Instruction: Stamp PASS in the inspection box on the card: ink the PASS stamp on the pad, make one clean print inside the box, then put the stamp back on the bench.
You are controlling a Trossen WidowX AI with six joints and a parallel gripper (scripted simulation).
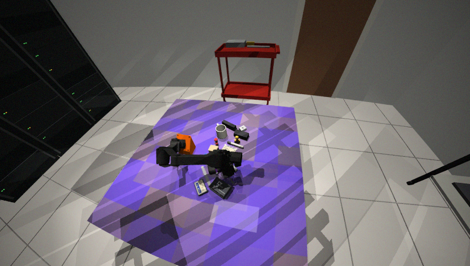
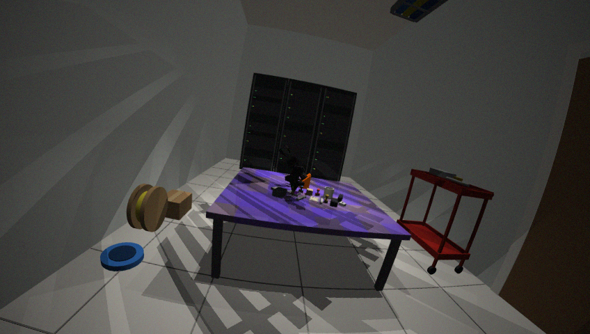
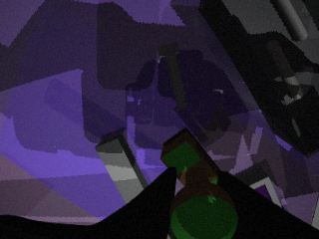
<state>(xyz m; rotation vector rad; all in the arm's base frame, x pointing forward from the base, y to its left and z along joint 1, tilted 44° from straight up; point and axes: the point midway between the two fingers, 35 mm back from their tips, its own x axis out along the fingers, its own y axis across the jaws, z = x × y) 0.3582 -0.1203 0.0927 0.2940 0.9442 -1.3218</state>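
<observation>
My gripper (image 3: 196, 176) (image 2: 293, 192) is shut on a green-knobbed stamp (image 3: 203, 216), held above the bench. Its brown base points away from the wrist camera; its printing face and any lettering are hidden. The ink pad (image 3: 262, 191), purple in a pale frame, shows partly at lower right in the wrist view, beside the held stamp. In the top view the arm covers the pad. The cream card (image 1: 229, 147) lies behind the gripper, partly covered by the arm. It is outside the wrist view, and its box is too small to read.
A black tray (image 1: 221, 188) and a labelled case (image 1: 200, 187) lie in front of the gripper. A grey bar (image 3: 120, 171) and a small T-shaped part (image 3: 174, 80) lie near the pad. Behind stand a mug (image 1: 221, 132), a yellow-knobbed stamp (image 1: 236, 138), a red-knobbed stamp (image 1: 215, 141) and a marker (image 1: 235, 144).
</observation>
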